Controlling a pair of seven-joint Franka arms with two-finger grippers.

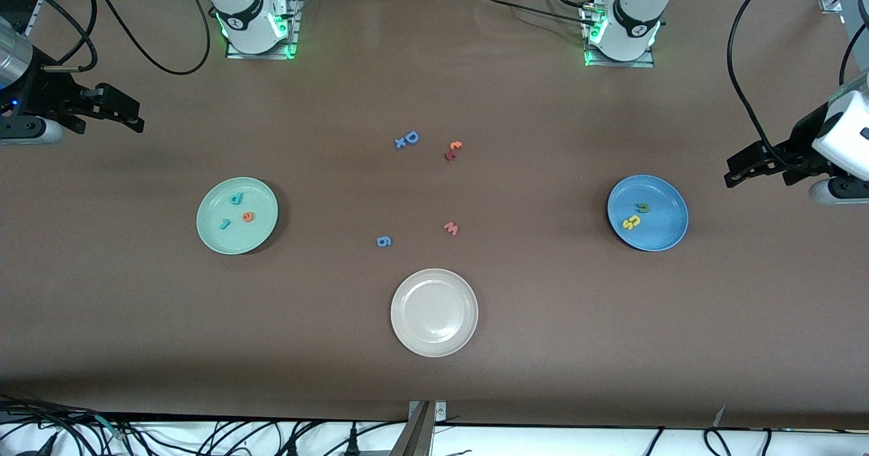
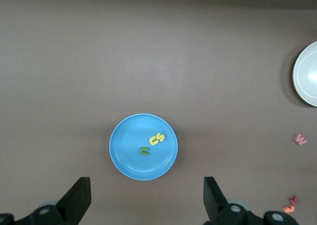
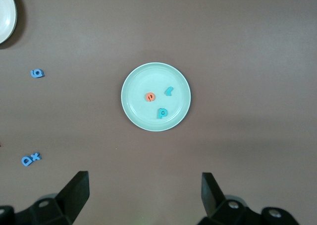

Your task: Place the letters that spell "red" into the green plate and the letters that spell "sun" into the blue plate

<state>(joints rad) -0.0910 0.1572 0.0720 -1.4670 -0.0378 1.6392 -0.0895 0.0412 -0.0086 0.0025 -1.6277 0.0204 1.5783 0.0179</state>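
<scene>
Three letters, a teal "r" (image 1: 224, 224), a teal "d" (image 1: 235, 199) and an orange "e" (image 1: 248, 216), lie in your green plate (image 1: 210, 235). Your blue plate (image 1: 669, 235) holds a yellow "s" (image 1: 635, 221), a touching yellow arch (image 1: 628, 224) and an olive arch (image 1: 642, 207). Your left hand (image 1: 734, 172) and right hand (image 1: 132, 118) hang open, empty, above the desk (image 1: 434, 374) ends.

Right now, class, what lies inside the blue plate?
Inside the blue plate lie a yellow "s", a yellow arch touching it, and an olive-green arch. Nothing covers them.
</scene>
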